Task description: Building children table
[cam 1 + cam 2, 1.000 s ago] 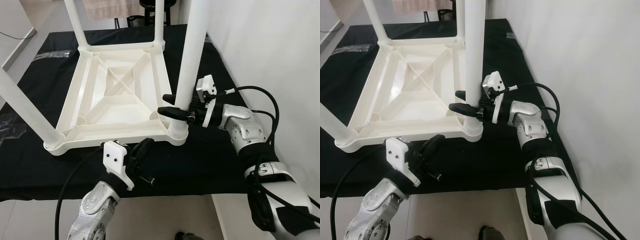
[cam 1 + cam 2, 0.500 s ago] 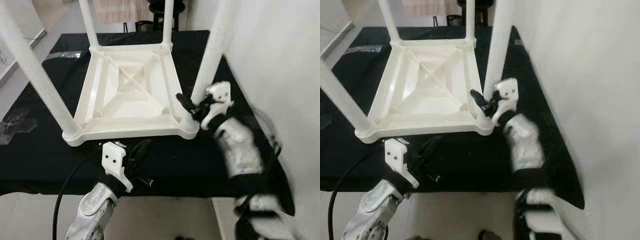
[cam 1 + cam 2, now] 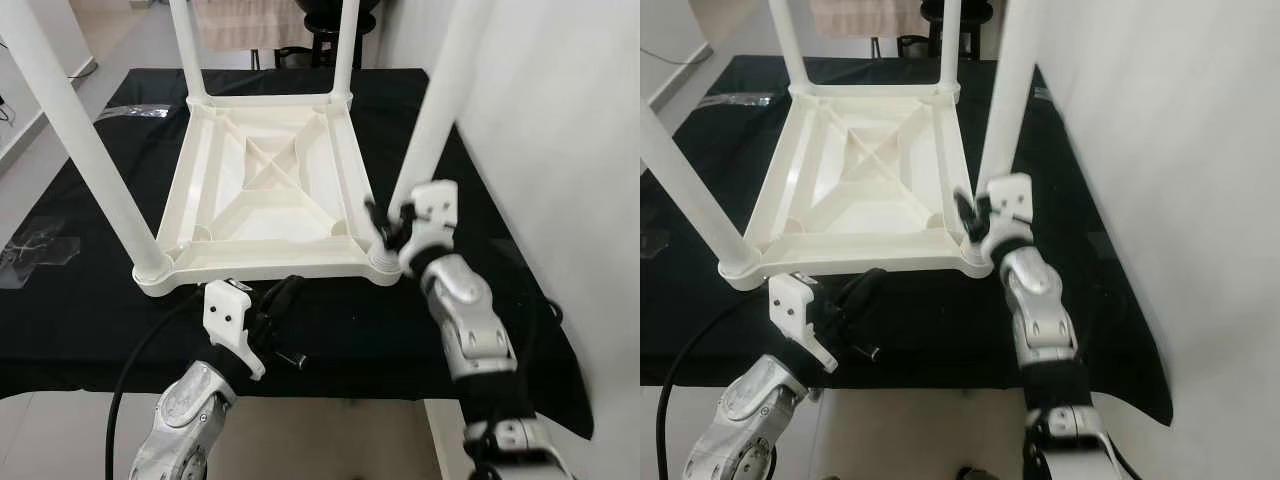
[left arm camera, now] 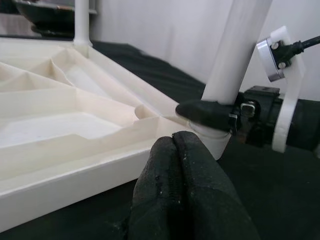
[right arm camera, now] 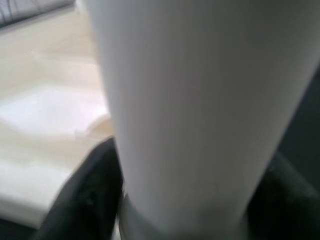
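White wall [image 3: 560, 120] along right side. Black cloth [image 3: 90, 290] covers low platform. Pale tiled floor [image 3: 60, 430] in front and at left. Beige fabric [image 3: 245, 22] hangs beyond; dark stool [image 3: 325, 20] beside it.

right gripper [image 3: 385, 226] fingers clamped; left gripper [image 3: 283, 297] fingers pressed together.

A home room: white walls [image 3: 560, 120], black-clothed table [image 3: 90, 300].
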Tool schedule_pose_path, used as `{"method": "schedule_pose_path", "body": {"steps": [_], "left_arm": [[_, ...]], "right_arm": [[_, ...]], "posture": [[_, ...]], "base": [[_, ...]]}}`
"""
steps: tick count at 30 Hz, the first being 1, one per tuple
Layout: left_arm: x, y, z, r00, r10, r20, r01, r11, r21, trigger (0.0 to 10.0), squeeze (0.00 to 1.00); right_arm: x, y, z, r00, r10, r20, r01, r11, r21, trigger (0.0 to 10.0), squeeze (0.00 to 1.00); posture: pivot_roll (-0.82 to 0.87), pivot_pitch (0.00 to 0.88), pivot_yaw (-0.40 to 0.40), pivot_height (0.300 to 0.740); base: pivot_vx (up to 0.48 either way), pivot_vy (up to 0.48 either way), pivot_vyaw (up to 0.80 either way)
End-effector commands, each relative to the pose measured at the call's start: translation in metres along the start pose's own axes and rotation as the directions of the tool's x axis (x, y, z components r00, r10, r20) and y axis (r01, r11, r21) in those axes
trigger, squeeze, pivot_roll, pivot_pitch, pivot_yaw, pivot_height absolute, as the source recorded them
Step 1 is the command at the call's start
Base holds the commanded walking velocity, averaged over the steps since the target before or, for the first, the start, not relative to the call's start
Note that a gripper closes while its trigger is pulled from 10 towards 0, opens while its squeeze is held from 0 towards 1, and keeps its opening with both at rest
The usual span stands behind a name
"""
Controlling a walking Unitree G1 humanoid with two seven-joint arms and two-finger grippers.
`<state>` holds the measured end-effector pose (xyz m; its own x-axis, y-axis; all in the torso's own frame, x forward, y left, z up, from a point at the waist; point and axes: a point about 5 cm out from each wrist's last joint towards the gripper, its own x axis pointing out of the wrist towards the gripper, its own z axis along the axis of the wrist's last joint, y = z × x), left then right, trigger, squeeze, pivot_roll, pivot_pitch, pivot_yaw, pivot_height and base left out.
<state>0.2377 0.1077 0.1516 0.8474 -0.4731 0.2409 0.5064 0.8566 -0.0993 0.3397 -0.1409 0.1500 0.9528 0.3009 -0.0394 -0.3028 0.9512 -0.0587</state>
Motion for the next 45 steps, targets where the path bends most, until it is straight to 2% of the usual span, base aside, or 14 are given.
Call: {"method": "schedule_pose_path", "body": {"steps": [1, 3, 4, 5, 9, 14, 15, 16, 17, 30, 34, 37, 40, 45], "left_arm": [[-0.001, 0.0, -0.005, 1.0, 0.003, -0.022, -0.003, 1.0, -0.011, 10.0, 0.0], [0.0, -0.001, -0.005, 1.0, 0.0, -0.023, 0.0, 1.0, -0.014, 10.0, 0.0], [0.001, -0.001, -0.005, 1.0, -0.002, -0.023, 0.001, 1.0, -0.015, 10.0, 0.0], [0.001, -0.002, -0.005, 1.0, -0.003, -0.023, 0.002, 1.0, -0.016, 10.0, 0.0], [0.002, -0.003, -0.005, 1.0, -0.003, -0.021, 0.003, 1.0, -0.018, 10.0, 0.0], [0.003, -0.003, -0.006, 1.0, -0.001, -0.021, 0.0, 1.0, -0.016, 10.0, 0.0], [0.003, -0.003, -0.006, 1.0, -0.001, -0.021, 0.0, 1.0, -0.015, 10.0, 0.0], [0.003, -0.003, -0.006, 1.0, -0.001, -0.021, 0.0, 1.0, -0.015, 10.0, 0.0], [0.003, -0.003, -0.006, 1.0, -0.001, -0.022, 0.001, 1.0, -0.014, 10.0, 0.0], [0.003, -0.005, -0.007, 1.0, -0.003, -0.023, 0.002, 1.0, -0.017, 10.0, 0.0], [0.003, -0.005, -0.007, 1.0, 0.0, -0.022, 0.0, 1.0, -0.016, 10.0, 0.0], [0.002, -0.004, -0.007, 1.0, 0.001, -0.022, -0.002, 1.0, -0.016, 10.0, 0.0], [0.002, -0.003, -0.006, 1.0, 0.003, -0.022, -0.004, 1.0, -0.013, 10.0, 0.0], [0.002, -0.001, -0.008, 1.0, 0.002, -0.026, -0.003, 1.0, -0.013, 10.0, 0.0]], "right_arm": [[0.001, 0.003, 0.011, 0.997, 0.062, 0.046, -0.063, 0.998, 0.006, 10.0, 1.0], [0.004, 0.001, 0.035, 0.971, 0.185, 0.154, -0.184, 0.983, -0.018, 10.0, 1.0], [0.005, -0.002, 0.043, 0.956, 0.235, 0.174, -0.233, 0.972, -0.035, 10.0, 0.67], [0.006, -0.005, 0.046, 0.948, 0.262, 0.179, -0.258, 0.965, -0.044, 10.0, 0.0], [0.009, -0.013, 0.057, 0.898, 0.419, 0.132, -0.392, 0.901, -0.187, 10.0, 0.0], [0.014, -0.019, 0.069, 0.831, 0.546, 0.102, -0.523, 0.831, -0.188, 10.0, 0.0], [0.017, -0.021, 0.07, 0.828, 0.551, 0.099, -0.532, 0.83, -0.169, 4.8, 0.0], [0.017, -0.021, 0.07, 0.828, 0.551, 0.099, -0.532, 0.83, -0.169, 4.8, 0.0], [0.022, -0.024, 0.069, 0.825, 0.558, 0.092, -0.543, 0.827, -0.144, 0.0, 0.0], [0.028, -0.02, 0.069, 0.776, 0.622, 0.101, -0.612, 0.783, -0.113, 0.0, 0.0], [0.028, -0.024, 0.058, 0.833, 0.545, 0.095, -0.542, 0.838, -0.053, 0.0, 0.0], [0.027, -0.023, 0.036, 0.935, 0.353, 0.04, -0.353, 0.935, -0.017, 0.0, 0.0], [-0.001, 0.007, -0.019, 0.995, -0.046, -0.094, 0.049, 0.998, 0.032, 0.0, 0.0], [-0.009, 0.033, -0.013, 0.999, 0.018, -0.04, -0.019, 0.999, -0.029, 0.0, 0.0]], "posture": [[0.03, 0.169, -0.023, 0.74], [0.03, 0.169, -0.023, 0.74], [0.03, 0.169, -0.027, 0.74], [0.03, 0.169, -0.027, 0.74], [0.04, 0.165, -0.032, 0.74], [0.04, 0.16, -0.035, 0.74], [0.04, 0.158, -0.036, 0.74], [0.04, 0.158, -0.036, 0.74], [0.04, 0.157, -0.037, 0.74], [0.03, 0.163, -0.04, 0.74], [0.03, 0.165, -0.045, 0.74], [0.03, 0.168, -0.053, 0.74], [0.02, 0.169, -0.046, 0.74], [0.0, 0.151, -0.038, 0.74]], "base": [[0.0, 0.0, 0.0], [0.0, 0.0, 0.0], [0.0, 0.0, 0.0], [0.0, 0.0, 0.0], [0.0, 0.0, 0.0], [0.0, 0.0, 0.0], [0.0, 0.0, 0.0], [0.0, 0.0, 0.0], [0.0, 0.0, 0.0], [0.0, 0.0, 0.0], [0.0, 0.0, 0.0], [0.0, 0.0, 0.0], [0.0, 0.0, 0.0], [0.0, 0.0, 0.0]]}}
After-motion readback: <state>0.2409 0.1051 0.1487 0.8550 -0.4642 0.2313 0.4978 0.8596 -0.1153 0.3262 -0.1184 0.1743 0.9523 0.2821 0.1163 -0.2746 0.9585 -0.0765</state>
